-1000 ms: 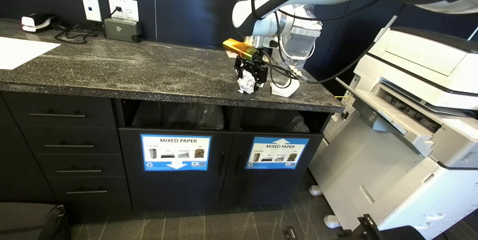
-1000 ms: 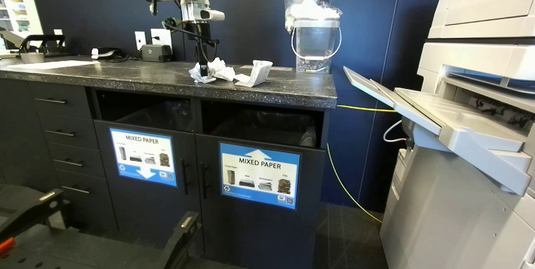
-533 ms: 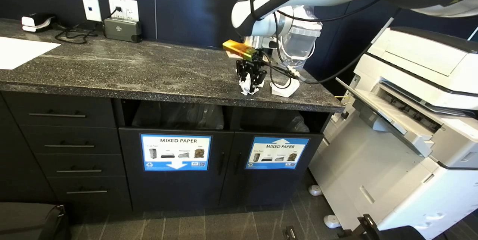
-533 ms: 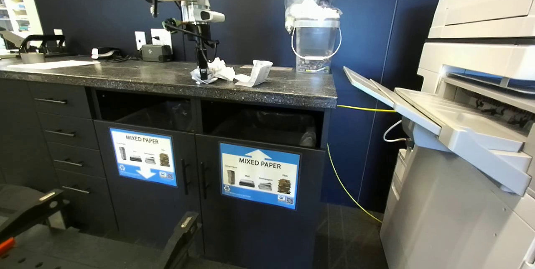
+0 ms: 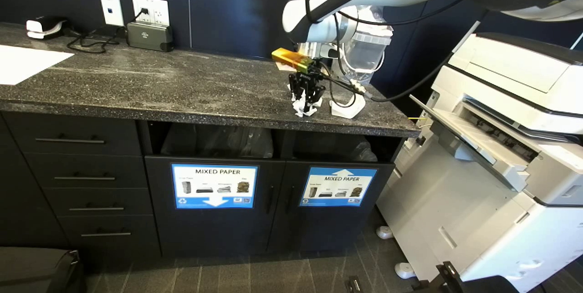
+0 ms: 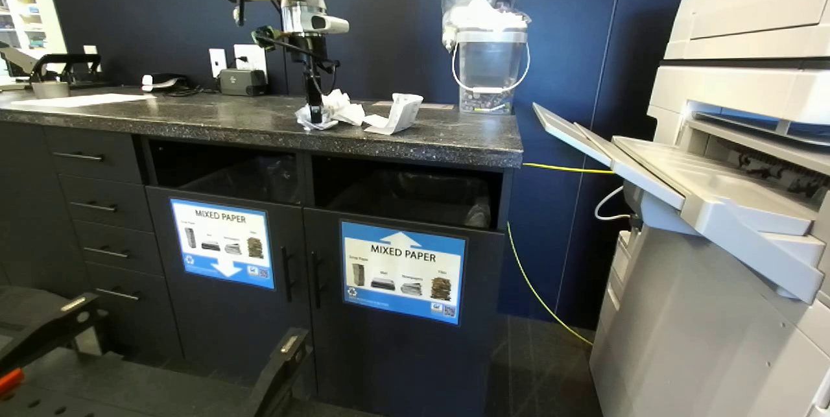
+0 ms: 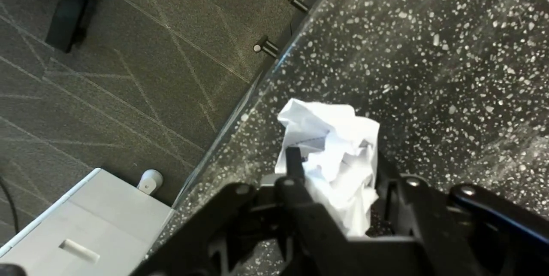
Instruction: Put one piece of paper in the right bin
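Observation:
A crumpled white paper (image 7: pixel 339 138) is squeezed between the two black fingers of my gripper (image 7: pixel 336 164) in the wrist view. The gripper (image 5: pixel 306 101) points down close to the countertop's front edge, and white paper (image 5: pixel 301 107) sticks out below and around its fingertips. In an exterior view more crumpled paper (image 6: pixel 343 109) lies right beside the finger; whether it is a separate piece I cannot tell. The right bin (image 6: pixel 415 200) is the right-hand opening under the counter, lined with dark plastic, above a MIXED PAPER sign (image 6: pixel 403 272) whose arrow points up.
A curled white paper (image 6: pixel 401 113) lies right of the gripper on the countertop (image 5: pixel 205 88). Behind it stands a clear bucket (image 6: pixel 491 67). A twin opening (image 6: pixel 240 177) sits left of the right bin. The printer (image 5: pixel 455 192) stands right of the cabinet. Flat paper (image 5: pixel 27 63) lies far left.
The gripper's fingers have come together on the crumpled paper, which is now squeezed narrower between them. The arm has hardly moved; the other papers lie where they were.

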`<state>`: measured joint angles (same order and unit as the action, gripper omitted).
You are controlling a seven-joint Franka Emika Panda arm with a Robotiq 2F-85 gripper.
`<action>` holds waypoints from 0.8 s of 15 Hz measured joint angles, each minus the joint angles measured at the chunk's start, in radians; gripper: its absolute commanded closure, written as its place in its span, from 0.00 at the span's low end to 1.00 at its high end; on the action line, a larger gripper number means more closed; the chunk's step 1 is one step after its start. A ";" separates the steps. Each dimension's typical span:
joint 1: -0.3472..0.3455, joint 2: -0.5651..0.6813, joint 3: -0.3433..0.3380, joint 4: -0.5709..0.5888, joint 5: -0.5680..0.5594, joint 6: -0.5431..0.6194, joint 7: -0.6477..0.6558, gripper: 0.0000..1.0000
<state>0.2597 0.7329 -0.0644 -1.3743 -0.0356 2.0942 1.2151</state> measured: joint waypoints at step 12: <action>-0.042 -0.165 0.005 -0.266 0.000 0.020 -0.106 0.85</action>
<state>0.2172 0.5681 -0.0595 -1.6408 -0.0356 2.1140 1.1093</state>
